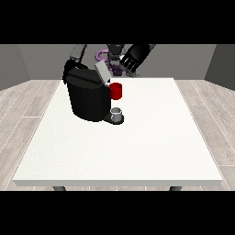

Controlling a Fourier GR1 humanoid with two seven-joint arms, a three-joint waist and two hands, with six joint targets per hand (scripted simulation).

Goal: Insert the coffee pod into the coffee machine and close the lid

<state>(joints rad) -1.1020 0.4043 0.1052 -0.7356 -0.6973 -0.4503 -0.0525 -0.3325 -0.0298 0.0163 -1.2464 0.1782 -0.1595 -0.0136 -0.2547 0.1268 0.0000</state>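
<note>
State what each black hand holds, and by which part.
Nothing visibly held. The hand at the view's right hangs above the white table's far edge with nothing in it; the other hand is hidden behind the black coffee machine.

The machine (87, 98) is a chunky black block sitting upright on the white table, toward its far side, at the view's left. Its grey lid (103, 72) is flipped up, tilting out from the top of the machine toward the view's right. A red thing at the machine (116, 91) sticks out of its front just under the lid. Below that there's a small grey thing (117, 114) on the machine's base, can't tell if it's the pod.
</note>
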